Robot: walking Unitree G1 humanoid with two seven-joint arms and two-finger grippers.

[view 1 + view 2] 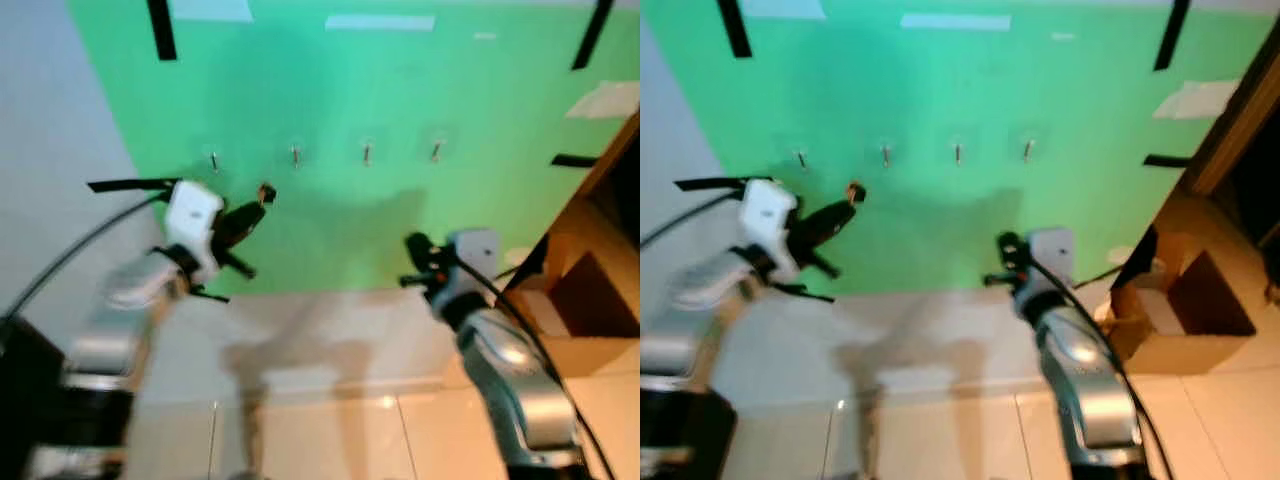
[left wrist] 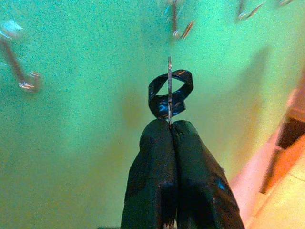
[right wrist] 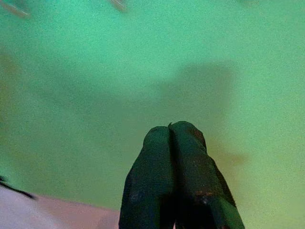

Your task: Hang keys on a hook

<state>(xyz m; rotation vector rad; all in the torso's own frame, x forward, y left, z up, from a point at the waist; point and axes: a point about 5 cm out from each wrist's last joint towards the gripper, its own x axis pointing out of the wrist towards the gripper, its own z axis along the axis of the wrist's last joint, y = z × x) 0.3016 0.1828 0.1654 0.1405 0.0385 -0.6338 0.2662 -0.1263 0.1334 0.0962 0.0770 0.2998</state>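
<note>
left wrist view: left claw [image 2: 170, 125] pressed together, pinching the keys [image 2: 170, 93] by the ring, centre frame, just below a hook [image 2: 180, 29] on the green wall [image 2: 71, 143]. right claw [image 3: 170, 127] pressed together w/ nothing in it, lower centre. risk: thin edge-on ring misses the hook tip & drops to the floor.

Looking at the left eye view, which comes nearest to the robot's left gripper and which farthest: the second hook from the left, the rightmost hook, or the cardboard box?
From the left gripper, which holds the keys:
1. Second hook from the left, just above it on the green wall.
2. Rightmost hook, further along the row.
3. Cardboard box, on the floor at far right.
</note>
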